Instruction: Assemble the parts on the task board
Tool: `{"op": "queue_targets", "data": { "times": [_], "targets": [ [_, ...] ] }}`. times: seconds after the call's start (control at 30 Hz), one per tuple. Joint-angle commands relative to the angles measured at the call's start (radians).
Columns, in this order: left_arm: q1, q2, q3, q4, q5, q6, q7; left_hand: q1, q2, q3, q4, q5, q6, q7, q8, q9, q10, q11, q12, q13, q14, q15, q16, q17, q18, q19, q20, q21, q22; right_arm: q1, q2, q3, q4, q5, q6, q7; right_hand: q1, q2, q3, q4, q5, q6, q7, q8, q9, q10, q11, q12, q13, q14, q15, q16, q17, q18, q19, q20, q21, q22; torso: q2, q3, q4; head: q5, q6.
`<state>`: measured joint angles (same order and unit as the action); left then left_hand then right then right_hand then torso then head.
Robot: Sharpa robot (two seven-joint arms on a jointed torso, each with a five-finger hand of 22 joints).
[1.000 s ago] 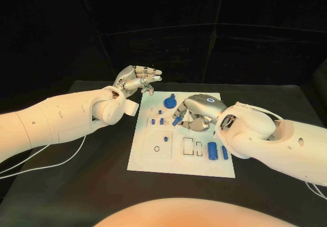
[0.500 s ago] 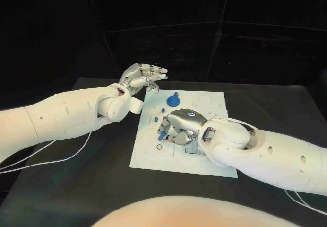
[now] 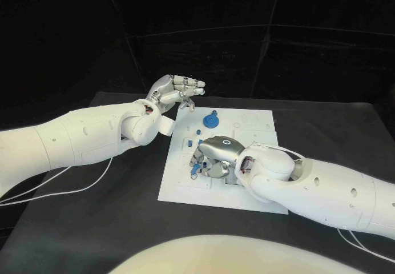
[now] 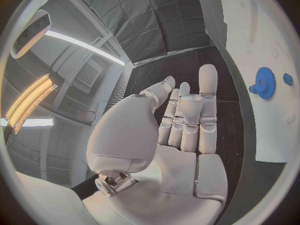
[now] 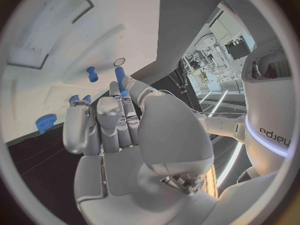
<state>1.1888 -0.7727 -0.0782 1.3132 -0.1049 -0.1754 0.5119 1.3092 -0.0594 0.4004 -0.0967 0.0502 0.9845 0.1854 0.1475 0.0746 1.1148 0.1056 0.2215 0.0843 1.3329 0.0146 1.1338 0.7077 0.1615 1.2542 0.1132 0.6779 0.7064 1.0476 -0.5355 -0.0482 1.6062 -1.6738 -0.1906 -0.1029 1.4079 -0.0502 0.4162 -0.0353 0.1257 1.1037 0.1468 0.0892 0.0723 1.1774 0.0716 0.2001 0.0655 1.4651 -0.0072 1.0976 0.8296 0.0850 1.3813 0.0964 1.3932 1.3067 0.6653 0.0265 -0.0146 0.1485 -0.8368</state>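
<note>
- Pinching a blue peg [image 5: 120, 80] at its fingertips, the right hand [image 3: 216, 152] sits low over the task board [image 3: 182, 191].
- Left hand [image 3: 175, 91] hovers beside the board's far corner, fingers loosely curled, empty.
- Blue gear [image 3: 210, 120] and small pegs [image 5: 92, 74] stand seated; assembly looks partway, this peg remaining.

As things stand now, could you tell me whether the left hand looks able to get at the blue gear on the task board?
Probably yes. The left hand is raised just off the board's far left corner, holding nothing, and the blue gear lies uncovered on the task board close by. The right hand works nearer the robot, leaving that path free.
</note>
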Motion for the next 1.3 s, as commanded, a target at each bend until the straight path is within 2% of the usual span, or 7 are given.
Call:
{"op": "queue_targets", "data": {
  "times": [0.03, 0.23, 0.57, 0.93, 1.1, 1.3],
  "targets": [
    [0.001, 0.002, 0.001, -0.001, 0.004, 0.012, -0.001, -0.001, 0.009, -0.008, 0.0, 0.0, -0.008, -0.001, 0.006, -0.001, -0.005, -0.001, 0.004, 0.001, -0.004, 0.0, -0.002, -0.001, 0.021, -0.007, -0.001, -0.007, -0.001, -0.001, 0.003, -0.006, -0.002, -0.017, 0.033, 0.0, -0.005, -0.004, 0.005, 0.0, 0.006, 0.006, 0.0, 0.002, 0.0, 0.007, 0.001, -0.003, 0.0, -0.002, -0.003, -0.001, -0.002, -0.016, -0.005, 0.002, -0.003, -0.001, 0.0, -0.0004, 0.0011, 0.0, -0.003],
    [0.001, 0.001, 0.001, -0.001, 0.004, 0.014, -0.004, -0.002, 0.01, -0.01, 0.0, 0.0, -0.009, -0.001, 0.007, -0.001, -0.006, -0.001, 0.005, 0.001, -0.005, 0.0, -0.002, -0.002, 0.021, -0.006, -0.001, -0.007, -0.002, -0.002, 0.002, -0.011, -0.009, -0.033, 0.041, -0.023, -0.006, -0.004, 0.005, 0.001, 0.006, 0.006, 0.0, 0.002, 0.0, 0.007, 0.001, -0.003, 0.0, -0.002, -0.003, -0.001, -0.002, -0.016, -0.005, 0.002, -0.003, -0.001, 0.0, -0.0007, 0.0002, 0.002, -0.005],
    [0.001, 0.002, 0.001, -0.002, 0.004, 0.015, -0.005, -0.002, 0.01, -0.01, 0.0, 0.0, -0.009, -0.001, 0.007, -0.001, -0.006, -0.001, 0.005, 0.001, -0.005, 0.0, -0.002, -0.002, 0.021, -0.006, -0.001, -0.007, -0.002, -0.003, 0.009, -0.013, -0.011, -0.041, 0.074, -0.035, -0.009, -0.005, 0.005, 0.002, 0.006, 0.006, 0.0, 0.002, 0.0, 0.008, 0.001, -0.005, 0.0, -0.002, -0.003, 0.0, -0.003, -0.016, -0.006, 0.002, -0.004, -0.002, 0.0, -0.0007, 0.0007, 0.001, -0.004],
    [0.001, 0.0, 0.001, -0.001, 0.004, 0.016, -0.006, -0.002, 0.01, -0.01, 0.0, 0.0, -0.009, -0.001, 0.007, -0.001, -0.006, -0.001, 0.005, 0.001, -0.005, 0.0, -0.002, -0.002, 0.021, -0.006, -0.001, -0.007, -0.002, -0.004, 0.024, -0.013, -0.012, -0.061, 0.071, -0.058, -0.021, -0.013, 0.003, 0.005, 0.005, -0.001, 0.002, -0.005, -0.002, 0.005, 0.003, -0.016, 0.0, -0.006, -0.001, -0.006, -0.013, -0.014, -0.014, 0.004, -0.01, -0.01, 0.0, -0.0014, 0.0002, 0.004, -0.009],
    [0.001, 0.0, 0.001, -0.001, 0.004, 0.018, -0.007, -0.002, 0.01, -0.01, 0.0, 0.0, -0.009, -0.001, 0.007, -0.001, -0.006, -0.001, 0.005, 0.001, -0.005, 0.0, -0.002, -0.002, 0.021, -0.006, -0.001, -0.007, -0.002, -0.004, 0.029, -0.014, -0.012, -0.062, 0.07, -0.058, -0.033, -0.022, 0.001, 0.008, 0.009, -0.01, 0.005, -0.012, -0.004, 0.0, 0.007, -0.027, 0.0, -0.008, 0.002, -0.008, -0.017, -0.013, -0.018, 0.006, -0.013, -0.014, -0.001, -0.0009, -0.0004, 0.006, -0.011],
    [0.001, -0.001, 0.001, -0.001, 0.004, 0.018, -0.008, -0.002, 0.01, -0.01, 0.0, 0.0, -0.009, -0.001, 0.007, -0.001, -0.006, -0.001, 0.005, 0.001, -0.005, 0.0, -0.002, -0.002, 0.021, -0.006, -0.001, -0.007, -0.002, -0.004, 0.031, -0.014, -0.012, -0.061, 0.062, -0.056, -0.05, -0.039, -0.003, 0.015, 0.018, -0.05, 0.021, -0.028, -0.008, -0.033, 0.022, -0.054, -0.003, -0.013, 0.013, -0.015, -0.03, -0.009, -0.03, 0.014, -0.024, -0.029, -0.001, -0.001, 0.0002, 0.006, -0.011]
  ]
}}
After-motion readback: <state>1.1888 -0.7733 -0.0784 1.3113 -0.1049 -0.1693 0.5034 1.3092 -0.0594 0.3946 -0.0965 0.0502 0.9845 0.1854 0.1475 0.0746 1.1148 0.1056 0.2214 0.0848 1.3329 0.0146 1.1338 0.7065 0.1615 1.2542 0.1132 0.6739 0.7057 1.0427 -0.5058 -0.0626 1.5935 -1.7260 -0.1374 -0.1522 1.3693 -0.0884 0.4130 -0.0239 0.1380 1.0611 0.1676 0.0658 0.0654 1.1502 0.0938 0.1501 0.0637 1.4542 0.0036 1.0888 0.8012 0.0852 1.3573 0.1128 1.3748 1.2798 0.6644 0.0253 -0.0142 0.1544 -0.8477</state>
